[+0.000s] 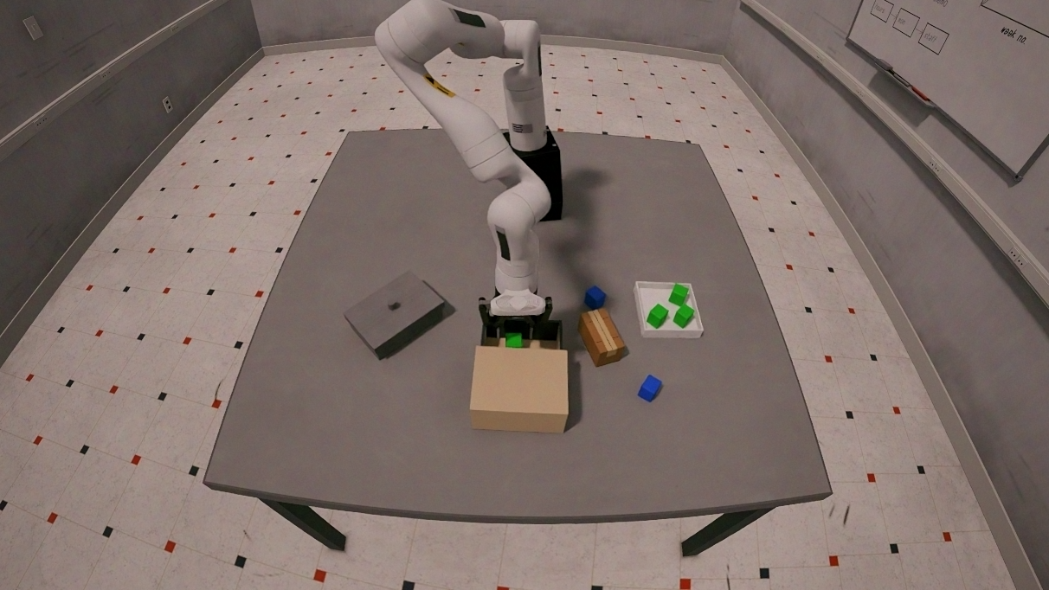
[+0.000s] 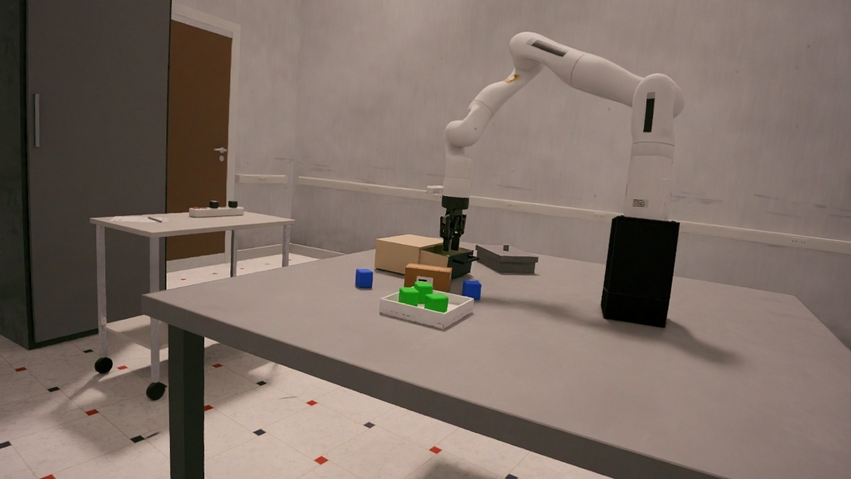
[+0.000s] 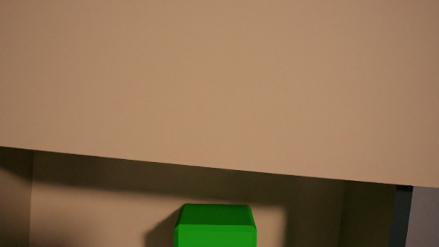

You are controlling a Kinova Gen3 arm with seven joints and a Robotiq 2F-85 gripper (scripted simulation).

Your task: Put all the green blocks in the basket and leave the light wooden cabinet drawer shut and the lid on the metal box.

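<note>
Three green blocks (image 1: pixel 678 294) (image 2: pixel 436 302) lie inside the white basket (image 1: pixel 671 336) (image 2: pixel 410 316). The light wooden cabinet (image 1: pixel 519 381) (image 2: pixel 398 250) (image 3: pixel 218 73) has its dark-sided drawer (image 1: pixel 559 334) (image 3: pixel 91 214) pulled out. Another green block (image 1: pixel 513 339) (image 3: pixel 215 236) lies in the drawer. My gripper (image 1: pixel 518 333) (image 2: pixel 451 247) is open, pointing down, with its fingertips at the drawer's opening around that block; the fingers do not show in the wrist view. The grey metal box (image 1: pixel 381 352) (image 2: pixel 517 267) has its knobbed lid (image 1: pixel 410 300) (image 2: pixel 503 253) on top.
A brown box (image 1: pixel 601 337) (image 2: pixel 428 277) stands between the drawer and the basket. One blue block (image 1: pixel 595 297) (image 2: pixel 471 289) is beside it on the robot's side; another blue block (image 1: pixel 649 387) (image 2: pixel 363 278) lies farther out. The cabinet's top overhangs the drawer's inner part.
</note>
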